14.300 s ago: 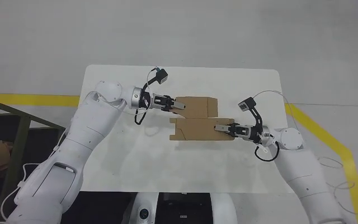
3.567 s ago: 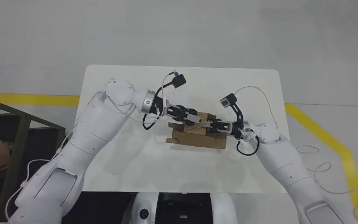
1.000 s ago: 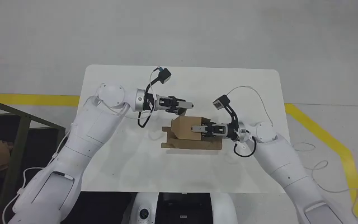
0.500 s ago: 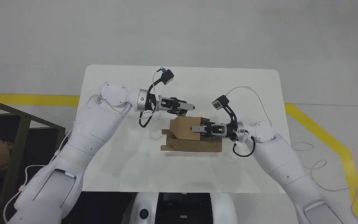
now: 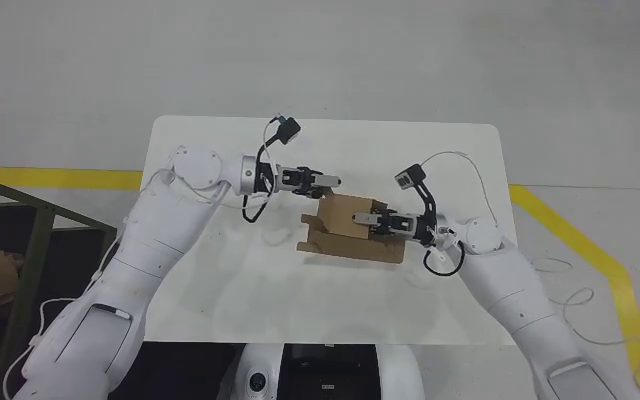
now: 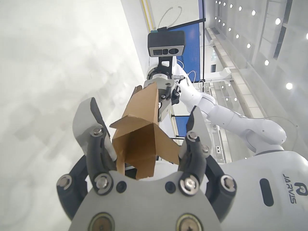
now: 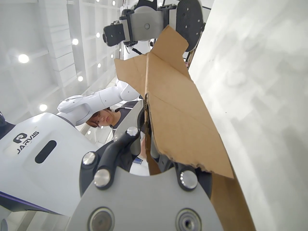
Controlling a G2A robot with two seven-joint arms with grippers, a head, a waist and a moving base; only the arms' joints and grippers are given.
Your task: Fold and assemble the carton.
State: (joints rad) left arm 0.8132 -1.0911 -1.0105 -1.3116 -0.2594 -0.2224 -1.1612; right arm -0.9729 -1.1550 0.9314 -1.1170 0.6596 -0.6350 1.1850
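A brown carton [image 5: 345, 228], partly opened into a tube with loose end flaps, is held up above the white table [image 5: 220, 290] near its middle. My right gripper [image 5: 377, 222] is shut on the carton's right wall; the right wrist view shows one finger [image 7: 137, 121] pressed against the cardboard edge [image 7: 178, 111], the other hidden behind it. My left gripper [image 5: 333, 180] is open just behind the carton's left end. Its two fingers straddle the flaps [image 6: 142, 143] in the left wrist view. Whether they touch, I cannot tell.
The table's far edge [image 5: 320, 120] lies behind the left arm. A yellow floor line [image 5: 60, 178] runs off the table on both sides. A loose white cable [image 5: 470, 175] arcs above the right wrist.
The right gripper has drawn back to the right with the carton, which is still held up at about the same height. The left gripper has pulled slightly away from the carton toward the table's far side.
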